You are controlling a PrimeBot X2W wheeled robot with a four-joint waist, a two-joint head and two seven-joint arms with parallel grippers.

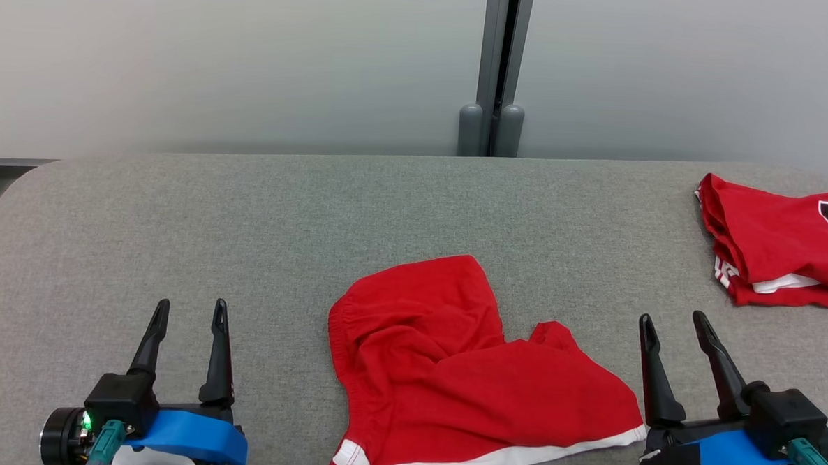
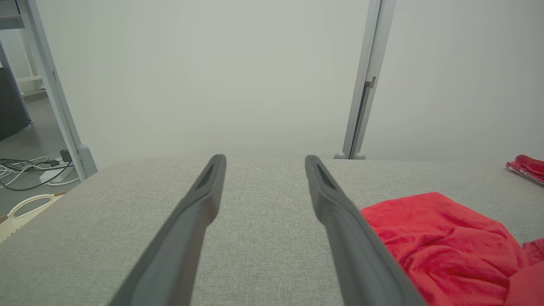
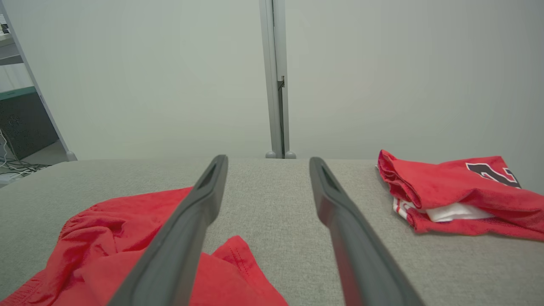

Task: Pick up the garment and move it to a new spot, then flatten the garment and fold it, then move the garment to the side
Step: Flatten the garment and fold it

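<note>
Floor cables and garment, left wrist view

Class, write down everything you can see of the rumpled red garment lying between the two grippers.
The red garment looks like soft cloth shorts: a gathered elastic waistband on its left edge, white trim along the near hem. It lies rumpled, resting on the grey cloth table. The open left gripper and right gripper flank it, fingers not touching it.
</note>
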